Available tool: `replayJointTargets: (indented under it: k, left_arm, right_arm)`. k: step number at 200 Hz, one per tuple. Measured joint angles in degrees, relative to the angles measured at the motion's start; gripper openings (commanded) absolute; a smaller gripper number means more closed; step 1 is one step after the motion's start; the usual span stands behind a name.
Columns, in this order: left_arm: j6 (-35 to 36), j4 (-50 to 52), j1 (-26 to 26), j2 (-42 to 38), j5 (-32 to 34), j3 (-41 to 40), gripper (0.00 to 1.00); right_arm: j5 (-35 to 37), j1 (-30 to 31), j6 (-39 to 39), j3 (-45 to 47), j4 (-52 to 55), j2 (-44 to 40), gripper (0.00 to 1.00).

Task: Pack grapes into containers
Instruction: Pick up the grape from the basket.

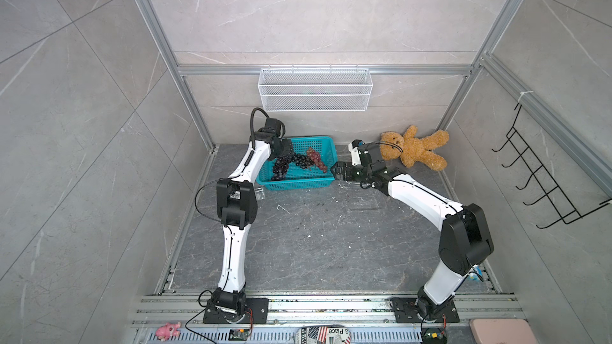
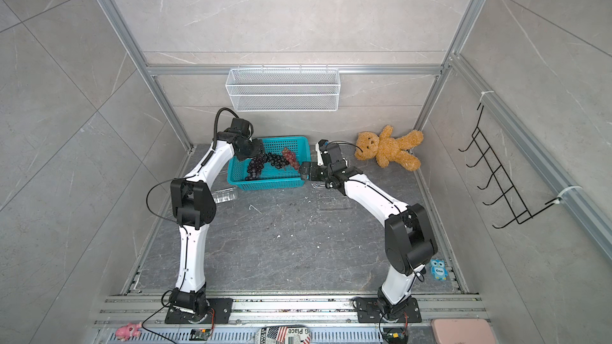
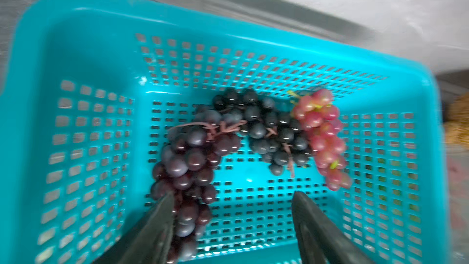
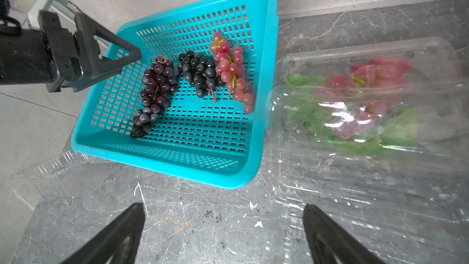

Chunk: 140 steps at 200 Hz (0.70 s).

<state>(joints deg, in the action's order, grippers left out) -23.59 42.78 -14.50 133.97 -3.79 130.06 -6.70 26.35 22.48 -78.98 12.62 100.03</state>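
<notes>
Picking time: the left hand, open and empty, hangs over the dark grapes in the basket, mid-frame. Next it must drop and pinch one bunch. The right hand is open, empty.

Blur smears the left wrist view, where a finger of the left gripper covers part of the dark purple grape bunch's lower berries. In the right wrist view the clear ribbed plastic clamshell container is cut by the edge, its green and pink grapes mere soft blobs. In both top views another clear clamshell hides partly behind the left arm.
</notes>
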Motion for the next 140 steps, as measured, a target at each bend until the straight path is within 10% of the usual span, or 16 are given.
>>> replayJointTargets:
  k: [140]
  left_arm:
    - [-25.35,-8.61,-1.97,13.27,-11.3,2.25,0.94]
  right_arm:
    - [-0.42,-2.21,0.02,2.78,-0.52,-0.98,0.99]
